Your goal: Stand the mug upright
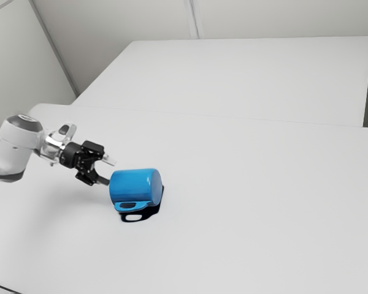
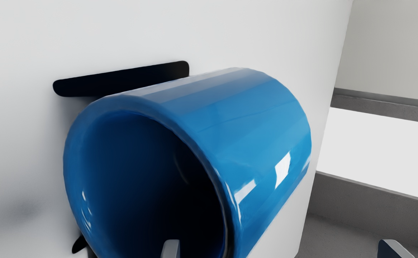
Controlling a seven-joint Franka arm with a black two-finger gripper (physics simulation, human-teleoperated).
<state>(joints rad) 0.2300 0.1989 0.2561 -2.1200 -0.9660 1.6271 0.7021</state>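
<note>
Appears at grasp stage, with spread gripper (image 1: 110, 172) beside toppled mug (image 1: 134, 187), in from left of exterior view; calls for pinching rim (image 2: 123, 103), then righting.

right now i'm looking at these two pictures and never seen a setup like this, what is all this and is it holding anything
Both are computer-made pictures of a simulated robot. The machine is one jointed arm ending in a black two-finger gripper.

The exterior view is taken from beside the arm, which reaches in from that view's left. The wrist view comes from a camera on the arm's hand, so the fingers show their tips at its bottom edge.

On the pale table lies a blue mug, tipped on its side, its open mouth facing the gripper. The dark shape by it is its shadow.

Nothing is held: the fingers stand wide apart, close to the mug's mouth. The job is to set it upright.
</note>
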